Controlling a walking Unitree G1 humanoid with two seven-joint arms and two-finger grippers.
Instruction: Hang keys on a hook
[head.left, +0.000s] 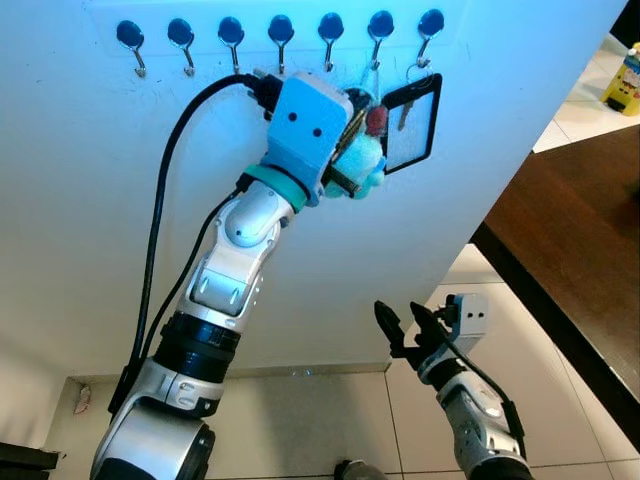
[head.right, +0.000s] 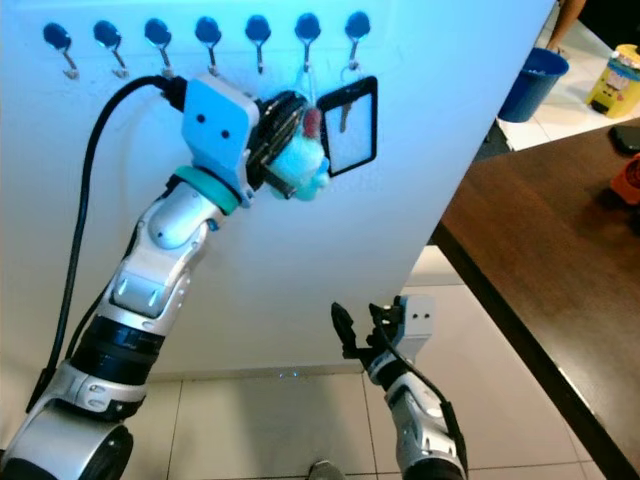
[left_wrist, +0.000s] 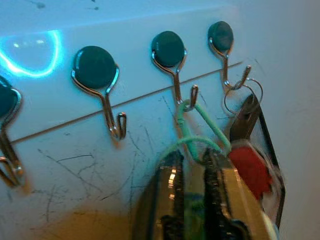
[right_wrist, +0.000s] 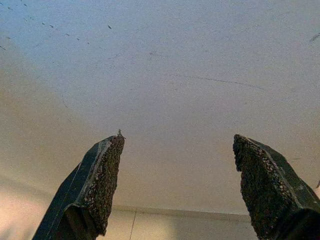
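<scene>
No lettering reads anywhere on your white wall (head.left: 90, 200). Below the hook row (head.left: 280, 32), your left gripper (left_wrist: 192, 165) pinches a mint cord (left_wrist: 200, 127) looped over one hook (left_wrist: 187, 102); its fluffy teal keychain (head.left: 360, 160) is half hidden. Lower down, your right gripper (right_wrist: 177, 170) is spread, holding nothing.

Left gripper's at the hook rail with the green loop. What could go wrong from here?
1. The green cord loop sits only at the hook tip; letting go now may drop it.
2. The left gripper works beside the black-framed tag and its key ring on the end hook; a sideways nudge might unhook them.
</scene>
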